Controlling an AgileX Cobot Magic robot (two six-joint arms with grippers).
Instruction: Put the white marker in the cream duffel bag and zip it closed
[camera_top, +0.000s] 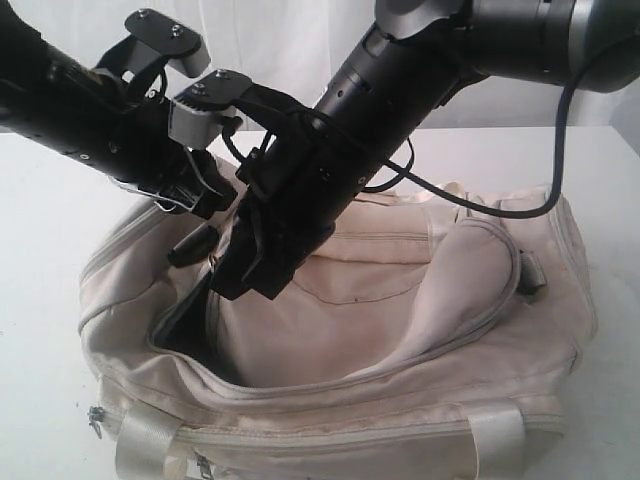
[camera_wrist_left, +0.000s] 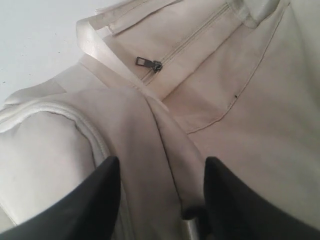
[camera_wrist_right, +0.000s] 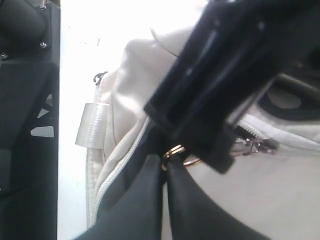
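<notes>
— Where's the large cream fabric duffel bag?
— Sitting on the white surface, top gaping. The left gripper hangs over it, partly open, empty.
— And the right gripper?
— Pinched tight, tips at a small gold ring by the zip.

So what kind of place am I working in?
Probably a lab test bench: a plain white tabletop, a white curtain-like backdrop, and a soft cream fabric duffel bag set on it.

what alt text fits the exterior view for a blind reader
Two black robot arms lean over an open cream duffel bag on a white table. The right arm's jaws reach the opening's left end; the left arm's hover beside them.
</notes>
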